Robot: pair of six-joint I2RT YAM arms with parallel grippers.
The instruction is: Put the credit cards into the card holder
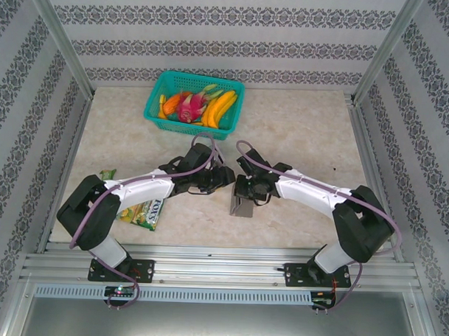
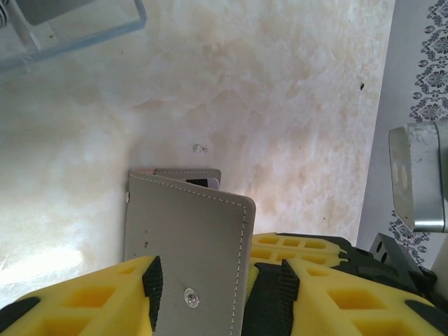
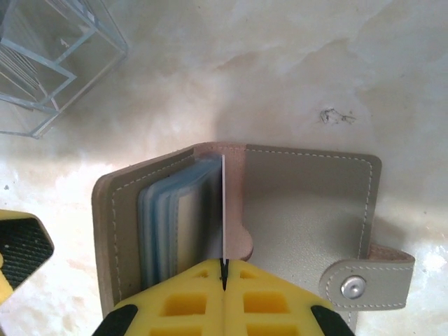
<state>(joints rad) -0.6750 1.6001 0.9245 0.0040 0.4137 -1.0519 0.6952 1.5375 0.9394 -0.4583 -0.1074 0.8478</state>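
Grey stitched folding card holder (image 3: pixel 308 210) lies open on pale marbled tabletop (image 3: pixel 280 70), between both arms. Right gripper (image 3: pixel 224 271) pinched tight on thin white plastic card (image 3: pixel 223 210), edge-on at holder's spine. Left gripper (image 2: pixel 213 283) fingers parted, flanking holder's cover.

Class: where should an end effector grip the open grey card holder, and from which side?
Probably the card holder's outer cover, pinched across its thickness from the free edge opposite the spine: it is flat, thin and clear of the sleeves.
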